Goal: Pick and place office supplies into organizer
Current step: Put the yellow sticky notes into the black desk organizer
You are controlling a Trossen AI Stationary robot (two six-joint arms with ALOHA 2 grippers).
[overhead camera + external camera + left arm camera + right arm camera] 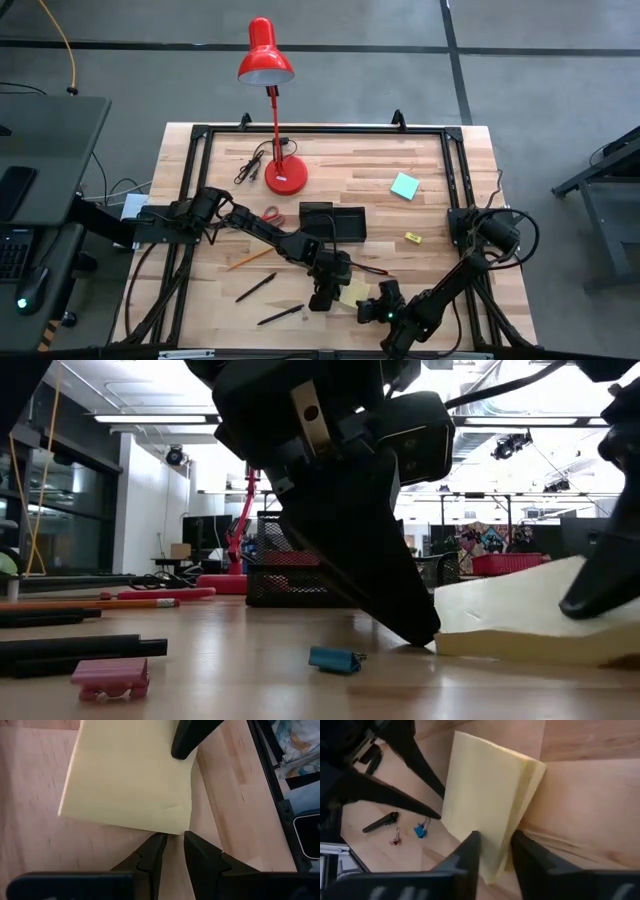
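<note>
The yellow sticky-note pad [355, 293] lies near the table's [440, 270] front edge, slightly right of centre, between the two grippers. It is square, so it has no long axis. In the low view the pad [520, 622] is tilted, its right-hand side raised and its left-hand corner down on the wood.

The right gripper [492, 852] pinches the raised edge of the pad [485, 815]; one finger lies on the top sheet and the other under the stack.

The left gripper [172, 845] stands at the opposite corner of the pad [130, 775], its fingertips resting against that corner. Its jaws are nearly together with a narrow gap, and nothing is between them.

The organizer [333, 222] sits near the table's centre, well apart from the pad.
</note>
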